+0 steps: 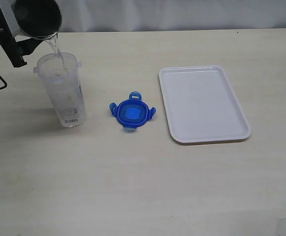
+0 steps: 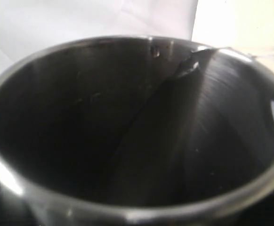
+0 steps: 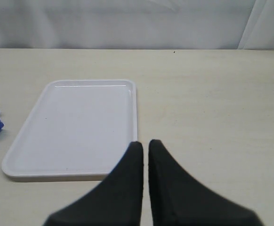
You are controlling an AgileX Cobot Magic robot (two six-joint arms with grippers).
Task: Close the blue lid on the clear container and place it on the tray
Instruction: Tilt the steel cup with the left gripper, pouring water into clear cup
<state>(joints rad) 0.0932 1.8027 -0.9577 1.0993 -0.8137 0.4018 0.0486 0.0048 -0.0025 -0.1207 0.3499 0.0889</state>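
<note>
Right wrist view shows the right pincer [image 3: 145,146] pressed shut and empty above the bench [image 3: 212,94], with the tray [image 3: 71,122] just beyond. Farther off, the blue lid [image 1: 131,113] lies flat between the tray and the clear container [image 1: 64,96], which stands upright and uncapped. Farthest, the left pincer [image 1: 15,44] grips a tilted metal cup [image 1: 37,17] pouring water [image 1: 55,49] into it; overfilling could spill, or a nudge at the rim topple it.

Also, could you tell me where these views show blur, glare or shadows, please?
Exterior view: even light, sharp, only a faint soft shadow by the clear container. Left wrist view: the metal cup fills the frame, out of focus, with bright glints on its rim. Right wrist view: the tray is crisp, while the shut right end effector is a dark, soft-edged shape close up.
</note>
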